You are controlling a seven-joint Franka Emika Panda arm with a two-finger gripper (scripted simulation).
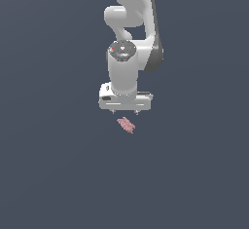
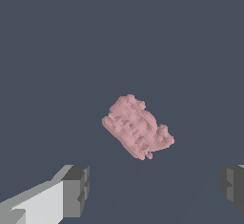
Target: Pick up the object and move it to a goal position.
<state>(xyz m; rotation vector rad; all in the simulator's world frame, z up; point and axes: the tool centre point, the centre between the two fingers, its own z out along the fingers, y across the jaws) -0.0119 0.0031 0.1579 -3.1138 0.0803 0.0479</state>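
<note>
The object (image 1: pixel 126 124) is a tiny pale pink, lumpy, elongated piece lying on the dark grey floor. It also shows in the wrist view (image 2: pixel 137 127), lying askew in the middle of the picture. My white gripper (image 1: pixel 125 111) hangs just above and behind it, pointing down. In the wrist view my gripper (image 2: pixel 155 185) is open, with one grey fingertip (image 2: pixel 76 189) on each side, far apart. The object lies beyond the fingertips, untouched. Nothing is held.
The floor (image 1: pixel 53 164) is a plain dark grey surface all around. The white arm (image 1: pixel 131 23) rises behind the gripper at the top of the exterior view.
</note>
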